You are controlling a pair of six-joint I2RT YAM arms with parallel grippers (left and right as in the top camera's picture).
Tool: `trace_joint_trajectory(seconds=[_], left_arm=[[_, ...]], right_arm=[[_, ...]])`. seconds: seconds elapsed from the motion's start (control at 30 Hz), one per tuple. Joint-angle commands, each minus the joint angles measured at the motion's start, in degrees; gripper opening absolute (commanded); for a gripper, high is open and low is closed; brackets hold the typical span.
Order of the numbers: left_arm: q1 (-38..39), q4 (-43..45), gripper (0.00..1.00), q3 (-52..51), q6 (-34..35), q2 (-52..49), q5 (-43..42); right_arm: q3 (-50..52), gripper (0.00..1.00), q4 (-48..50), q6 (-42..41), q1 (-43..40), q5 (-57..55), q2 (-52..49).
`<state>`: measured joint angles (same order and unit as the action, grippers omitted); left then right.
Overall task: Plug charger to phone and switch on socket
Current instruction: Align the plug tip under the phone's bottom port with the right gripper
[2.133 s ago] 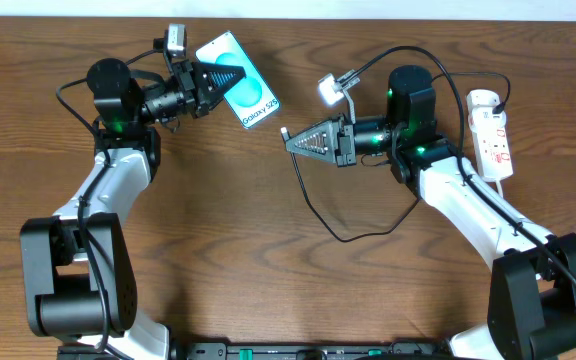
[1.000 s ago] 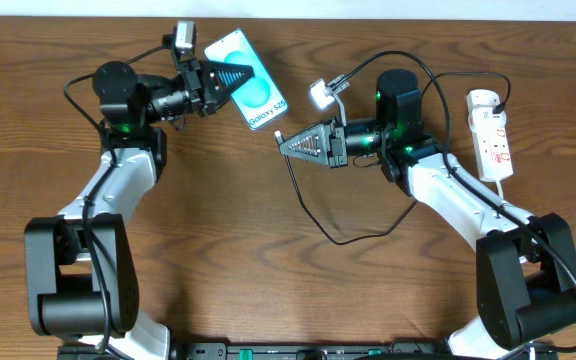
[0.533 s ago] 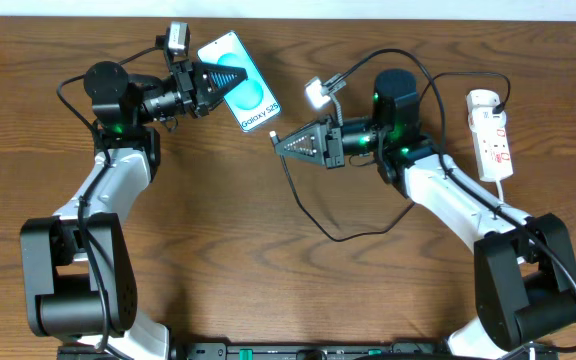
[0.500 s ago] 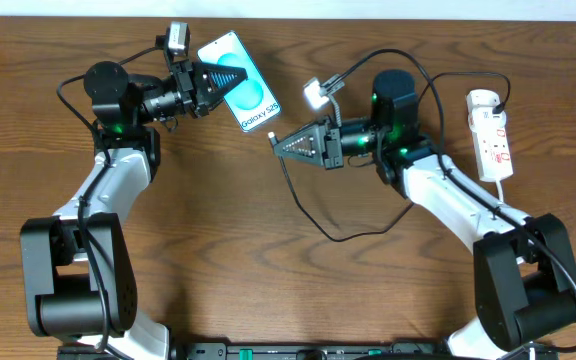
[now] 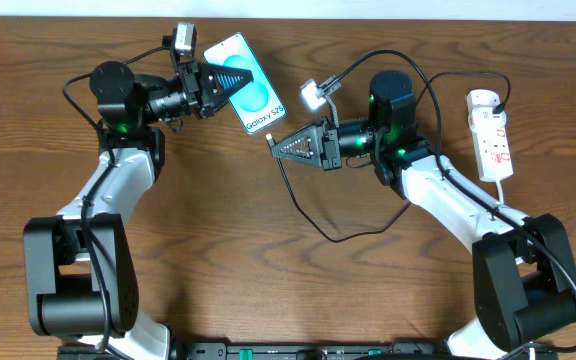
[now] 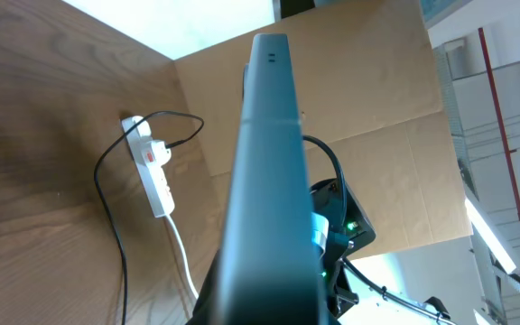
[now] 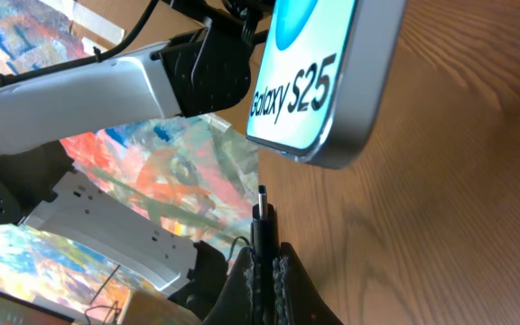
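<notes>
Plug meets port, almost: my left gripper (image 5: 238, 80) has its jaws clenched on the phone (image 5: 264, 106), gripping it by the middle and holding it tilted above the worktop (image 5: 268, 290). The "Galaxy S25" lettering runs along the free lower end. From the left wrist camera I see only the phone's (image 6: 269, 181) dark edge, rising up the middle of the frame.

Just below the phone's lower end, my right gripper (image 5: 277, 148) has its jaws clamped on the charger (image 5: 340, 236) right behind the connector. The right wrist view shows the tip (image 7: 262, 209) pointing up at the phone's (image 7: 319, 81) bottom edge, close but with a gap of daylight between them; the two are not touching. The phone's shadow lies on the wood beneath it. From the connector the thin black cable drops away from the phone in a loose loop across the worktop and curls back under the right arm.

The socket (image 5: 490, 135) lies flat well to the right of the phone, beyond the right arm. A black lead is plugged in at its far end, and a white lead trails off toward me.
</notes>
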<state>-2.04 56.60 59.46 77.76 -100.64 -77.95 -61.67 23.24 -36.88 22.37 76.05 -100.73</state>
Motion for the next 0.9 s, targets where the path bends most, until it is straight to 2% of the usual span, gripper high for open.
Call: trace_joint_trajectory(seconds=[0.0,0.87], left_arm=[[0.0,0.5,0.07,0.4,-1.2,0.5,-1.0],[0.0,0.5,0.07,0.4,-1.6,0.5,-1.4]], right_arm=[[-0.3,0.01,0.4,-0.3,0.1,0.4,0.0],[-0.3,0.01,1.4,-0.3,-1.0,-0.1,0.0]])
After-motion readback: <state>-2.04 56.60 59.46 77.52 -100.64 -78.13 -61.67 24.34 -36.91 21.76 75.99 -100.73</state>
